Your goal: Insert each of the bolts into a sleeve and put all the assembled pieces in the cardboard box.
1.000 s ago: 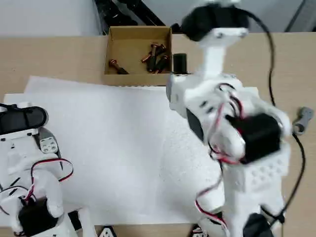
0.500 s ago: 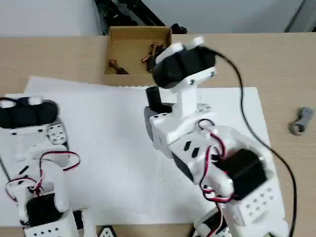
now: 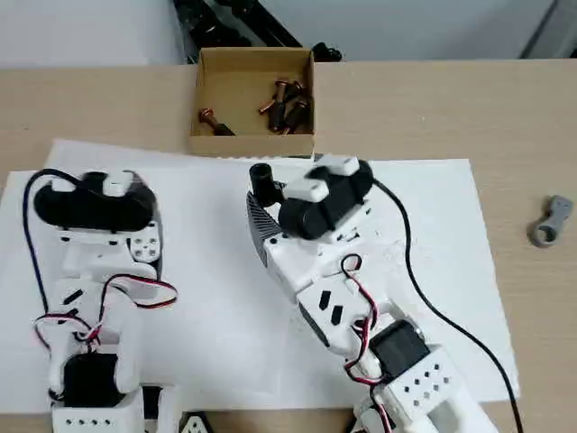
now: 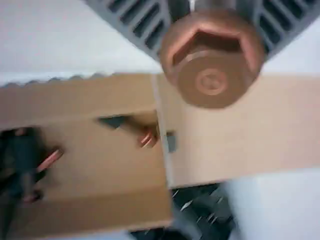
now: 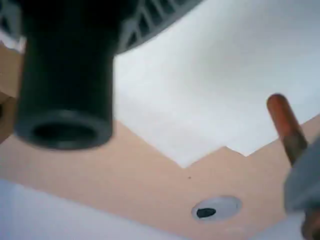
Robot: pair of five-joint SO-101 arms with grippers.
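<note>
Step in hand: mating one bolt with one sleeve, judged from each arm carrying one part.
Right gripper (image 3: 263,194): clamped on a black sleeve (image 3: 262,177), near the centre of the table (image 3: 90,99), just at 6 o'clock from the cardboard box (image 3: 252,52).
Left gripper (image 3: 144,250): clamped on a copper bolt (image 4: 212,62), hex head toward the wrist camera; it sits at 9 o'clock from the sleeve, well apart.
Sleeve bore: open end visible in the right wrist view (image 5: 65,85), with the bolt shank (image 5: 286,127) off to one side, not in line.
Alignment: bring shank and bore onto one axis before closing the gap; a tilted entry likely jams.
Grip: hold both parts firmly during insertion.
Box contents: several assembled pieces (image 3: 284,104) at the box's 3 o'clock side.
Work surface: white sheet (image 3: 216,271).
</note>
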